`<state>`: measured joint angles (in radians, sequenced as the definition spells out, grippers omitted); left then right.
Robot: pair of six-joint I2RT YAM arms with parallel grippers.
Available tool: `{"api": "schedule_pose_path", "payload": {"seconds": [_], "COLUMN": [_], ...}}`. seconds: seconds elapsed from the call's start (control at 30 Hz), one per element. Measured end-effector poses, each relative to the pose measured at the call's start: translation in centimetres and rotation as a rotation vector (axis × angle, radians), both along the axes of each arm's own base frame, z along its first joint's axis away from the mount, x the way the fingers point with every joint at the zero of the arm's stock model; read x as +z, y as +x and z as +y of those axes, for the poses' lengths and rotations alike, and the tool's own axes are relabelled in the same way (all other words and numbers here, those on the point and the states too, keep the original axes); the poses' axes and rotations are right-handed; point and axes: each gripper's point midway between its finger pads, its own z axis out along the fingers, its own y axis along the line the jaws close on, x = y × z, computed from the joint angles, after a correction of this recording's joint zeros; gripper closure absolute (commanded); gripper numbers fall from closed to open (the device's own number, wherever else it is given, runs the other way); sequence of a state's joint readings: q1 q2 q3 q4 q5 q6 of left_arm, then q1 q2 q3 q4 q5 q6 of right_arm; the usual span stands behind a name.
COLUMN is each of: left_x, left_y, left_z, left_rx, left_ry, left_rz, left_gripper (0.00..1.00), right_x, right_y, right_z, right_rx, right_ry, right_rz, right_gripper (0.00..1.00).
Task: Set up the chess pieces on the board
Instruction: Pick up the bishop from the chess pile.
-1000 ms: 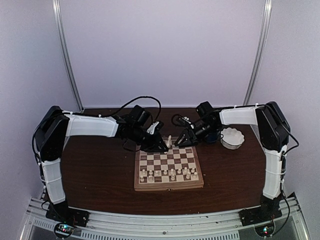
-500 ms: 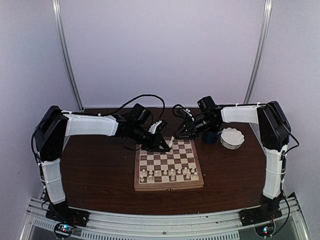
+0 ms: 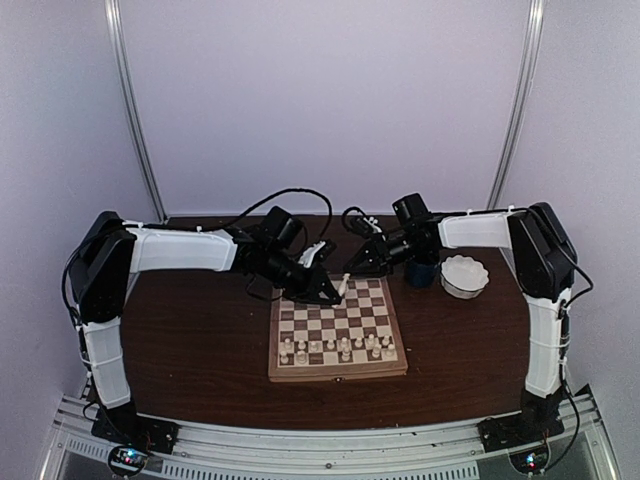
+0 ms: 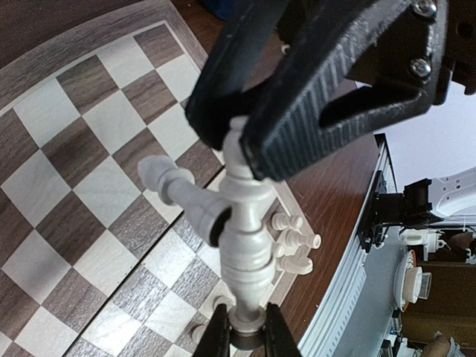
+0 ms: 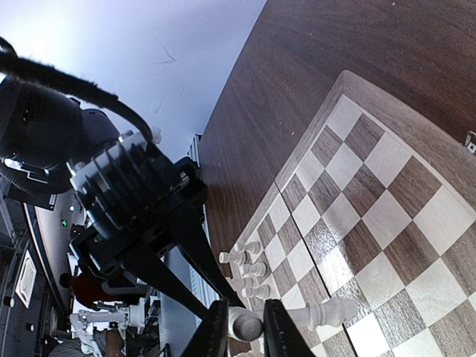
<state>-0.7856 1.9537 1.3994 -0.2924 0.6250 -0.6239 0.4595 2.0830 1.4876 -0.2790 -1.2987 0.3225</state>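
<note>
Top external view, centre of frame: my left gripper [image 3: 330, 291] is clenched on the base of a cream chess piece [image 3: 343, 285], held tilted over the far edge of the board [image 3: 338, 373]. Just to its right, my right gripper [image 3: 352, 268] pinches the same piece's head. Right wrist view, lower middle: a second piece [image 5: 327, 313] is up in the air above the checks.

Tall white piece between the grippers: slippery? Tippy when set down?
The tall piece looks smooth, so it may slip where the right gripper holds only its top. Tall over the small base the left gripper pinches, it likely tips easily; another piece is up in the air beside it.
</note>
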Motion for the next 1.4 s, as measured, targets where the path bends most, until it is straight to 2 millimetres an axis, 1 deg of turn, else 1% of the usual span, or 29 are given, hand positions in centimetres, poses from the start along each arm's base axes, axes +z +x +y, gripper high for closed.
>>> {"api": "schedule_pose_path", "payload": {"seconds": [0.1,0.23,0.33,0.53,0.77,0.87,1.0,1.1,1.23,1.4], "left_x": [0.0,0.0,-0.1,-0.2,-0.4,-0.4,-0.2,-0.3,-0.3,-0.6], "left_y": [0.0,0.0,0.0,0.0,-0.1,-0.1,0.0,0.0,0.0,0.1], "left_z": [0.0,0.0,0.1,0.2,0.3,0.3,0.3,0.3,0.4,0.6], "left_rx": [-0.002,-0.003,0.0,0.002,0.002,0.003,0.0,-0.002,-0.003,0.003], "left_ry": [0.001,0.002,0.008,0.02,0.031,0.035,0.033,0.036,0.038,0.044], "left_rz": [-0.001,-0.004,-0.006,-0.007,-0.002,-0.006,-0.016,-0.019,-0.019,-0.014], "left_gripper": [1.0,1.0,1.0,1.0,1.0,1.0,1.0,1.0,1.0,1.0], "right_x": [0.0,0.1,0.1,-0.1,-0.6,-1.1,-1.5,-1.0,0.3,1.7], "right_y": [0.1,0.1,0.0,-0.1,-0.3,-0.1,0.7,1.3,1.9,2.0], "right_z": [0.1,0.1,0.1,0.0,-0.2,-0.5,-1.2,-1.8,-2.5,-2.9], "right_rx": [0.0,0.0,0.001,0.007,0.013,0.006,-0.021,-0.039,-0.059,-0.067], "right_ry": [0.005,0.008,0.009,0.005,-0.017,-0.056,-0.129,-0.166,-0.188,-0.198], "right_rz": [0.005,0.012,0.013,0.003,-0.018,-0.047,-0.118,-0.173,-0.235,-0.31], "right_gripper": [0.84,0.77,0.77,0.87,0.94,0.95,0.95,0.95,0.95,0.95]}}
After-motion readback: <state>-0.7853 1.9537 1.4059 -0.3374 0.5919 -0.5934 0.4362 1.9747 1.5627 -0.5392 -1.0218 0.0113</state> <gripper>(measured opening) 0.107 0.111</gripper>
